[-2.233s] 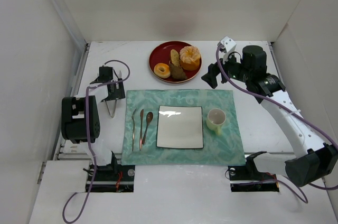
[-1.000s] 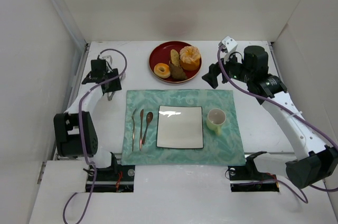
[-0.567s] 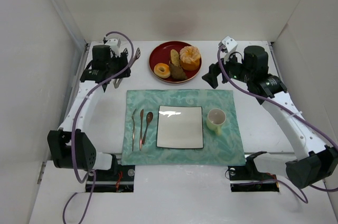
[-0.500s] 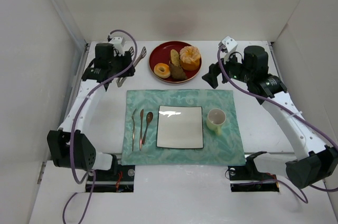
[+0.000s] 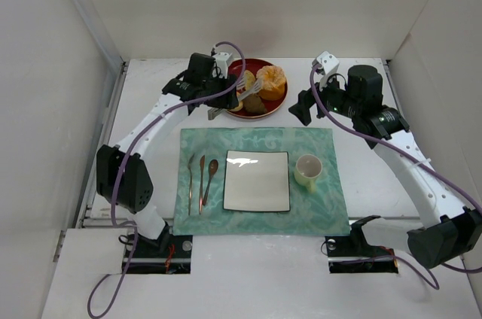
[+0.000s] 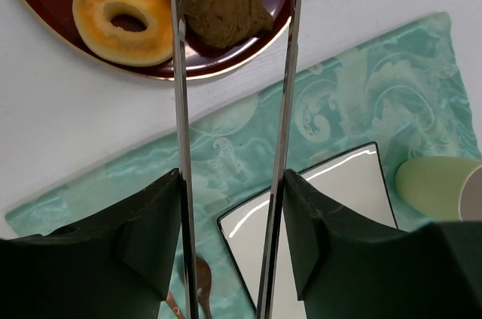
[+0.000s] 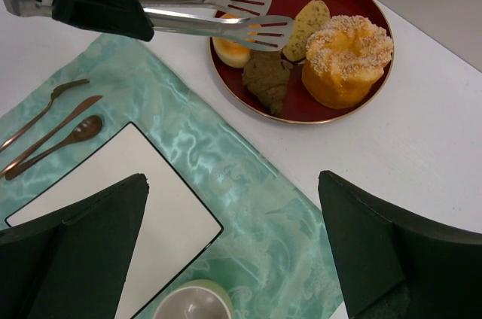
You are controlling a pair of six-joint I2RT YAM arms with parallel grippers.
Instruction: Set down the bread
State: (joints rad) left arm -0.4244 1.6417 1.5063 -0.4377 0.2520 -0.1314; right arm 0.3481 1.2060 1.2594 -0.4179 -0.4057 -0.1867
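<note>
**Item — bread, awaiting pick-up.**

- Bread (image 6: 154,41): a golden ring lying flat near the edge of the red plate (image 5: 256,61). It sits just beside a dark slice (image 6: 222,3). A round, crumb-topped bun is on the same plate.
- Left gripper (image 6: 232,206): clasps a pair of tongs (image 7: 226,27) by the arms. The tongs are parted and hold nothing. The right wrist view shows their tips over the plate, above the bread and the dark slice.
- Right gripper (image 7: 233,244): fingers spread wide and empty, off to the plate's right.
- Likely destination: the white square plate (image 5: 257,181) on the green mat (image 5: 316,206), between the cutlery (image 5: 202,180) and the cup (image 5: 307,170).

**Hazards, as judged:**

- In the left wrist view the tong arms frame the dark slice, and the bread lies outside the left arm. Closing on this line would probably take the wrong piece.
- One tip could also catch only the ring's edge, and the bread might then flip or skid off the rim.
- A descent that is too deep could shove the plate itself.
</note>
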